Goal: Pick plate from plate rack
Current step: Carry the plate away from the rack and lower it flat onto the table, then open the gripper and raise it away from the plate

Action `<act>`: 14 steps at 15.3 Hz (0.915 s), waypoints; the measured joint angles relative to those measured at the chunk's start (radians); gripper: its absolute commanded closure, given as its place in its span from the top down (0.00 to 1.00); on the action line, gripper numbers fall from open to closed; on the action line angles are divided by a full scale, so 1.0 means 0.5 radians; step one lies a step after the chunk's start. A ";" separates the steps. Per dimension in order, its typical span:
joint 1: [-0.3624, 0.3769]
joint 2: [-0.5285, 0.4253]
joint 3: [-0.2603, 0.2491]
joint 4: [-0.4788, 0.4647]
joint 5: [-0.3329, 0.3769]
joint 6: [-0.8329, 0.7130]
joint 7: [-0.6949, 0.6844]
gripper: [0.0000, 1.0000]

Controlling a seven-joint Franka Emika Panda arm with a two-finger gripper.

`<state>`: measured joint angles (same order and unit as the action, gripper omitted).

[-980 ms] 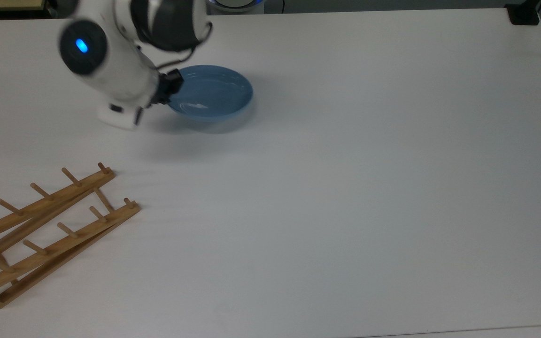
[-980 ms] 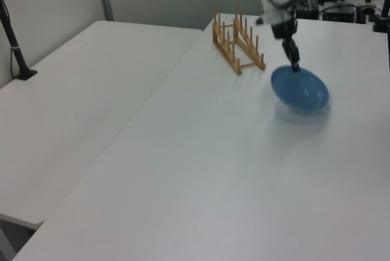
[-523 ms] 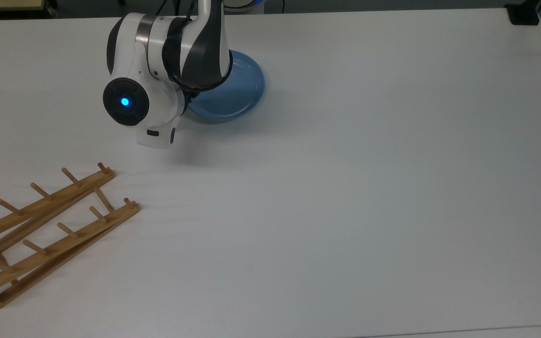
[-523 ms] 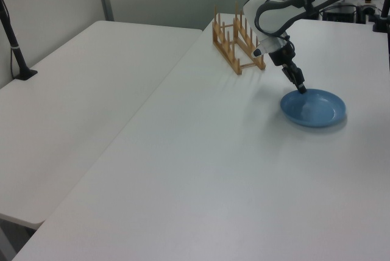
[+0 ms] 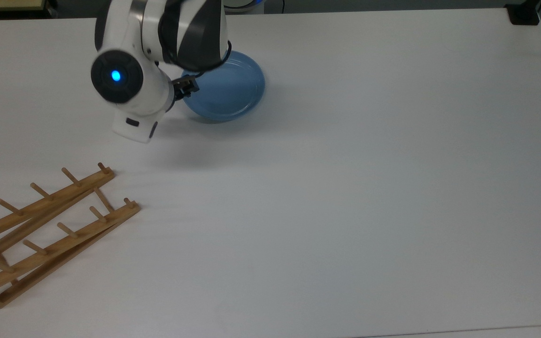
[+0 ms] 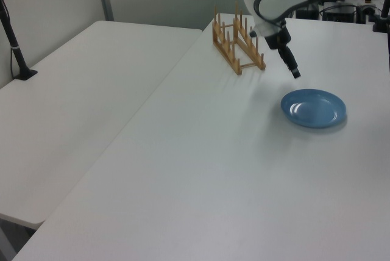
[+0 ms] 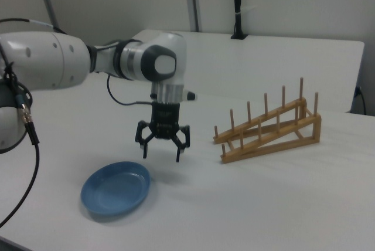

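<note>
While we look from the right view, we see a wide white table (image 7: 281,204) that carries everything, and a second white table (image 6: 79,90) stands beside it at the left view's left. Over the first table reaches the white arm (image 7: 88,63), bent down at the wrist, with a blue light (image 5: 116,75) on one round joint in the top view.

Next in size is the rack (image 7: 269,128), a wooden frame of two sloped rails with upright pegs. It stands on the table at the right view's right, and at the top view's lower left (image 5: 45,225). We see no plate between its pegs.

The plate (image 7: 115,187) lies flat on the table, hollow side up, well apart from the rack. In the top view it is near the far edge of the table (image 5: 233,89), partly covered by the arm. In the left view it sits at the right (image 6: 314,108), nearer to us than the rack (image 6: 237,44).

The gripper (image 7: 162,156) hangs above the table, pointing down, between plate and rack in the right view and close above the plate's rim. Its fingers (image 7: 179,151) are spread apart and hold nothing. In the left view the gripper (image 6: 295,72) is above the plate and does not touch it.
</note>
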<state>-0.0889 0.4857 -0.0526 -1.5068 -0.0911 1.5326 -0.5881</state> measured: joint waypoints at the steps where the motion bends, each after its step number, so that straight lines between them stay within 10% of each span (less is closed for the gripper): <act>1: 0.003 -0.041 0.000 0.017 0.000 0.000 0.020 1.00; 14: 0.012 -0.748 0.057 0.042 0.041 -0.006 0.727 1.00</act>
<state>-0.0831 0.1118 -0.0243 -1.4860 -0.0705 1.5298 -0.2244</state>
